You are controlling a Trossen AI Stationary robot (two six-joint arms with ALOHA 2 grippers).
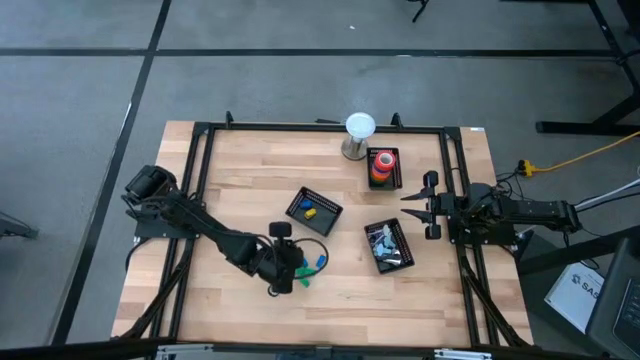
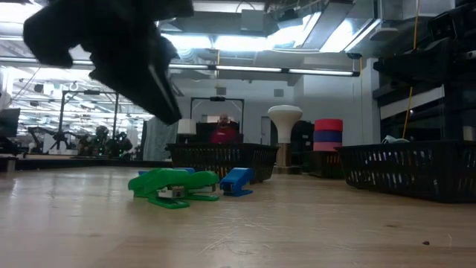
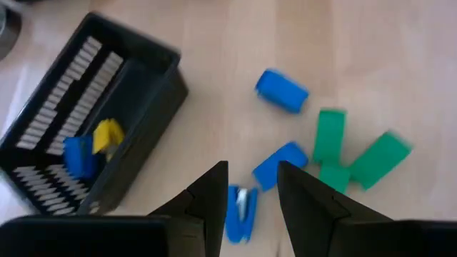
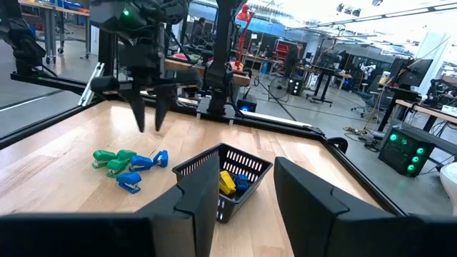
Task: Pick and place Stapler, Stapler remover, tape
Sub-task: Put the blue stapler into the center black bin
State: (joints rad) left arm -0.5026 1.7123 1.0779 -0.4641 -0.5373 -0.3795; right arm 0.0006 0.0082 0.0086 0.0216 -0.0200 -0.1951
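A green stapler [image 2: 172, 187] lies nearest on the wooden table [image 1: 250, 310], a blue stapler [image 2: 236, 181] touching it, in a loose cluster of small blue and green pieces. The left gripper [image 3: 250, 189] hovers just above the cluster, fingers parted, holding nothing. The stacked tape rolls [image 1: 382, 165] sit in a black basket [image 1: 395, 181] at the far edge. The right gripper [image 1: 431, 209] waits at the right side between two baskets, jaws apart and empty.
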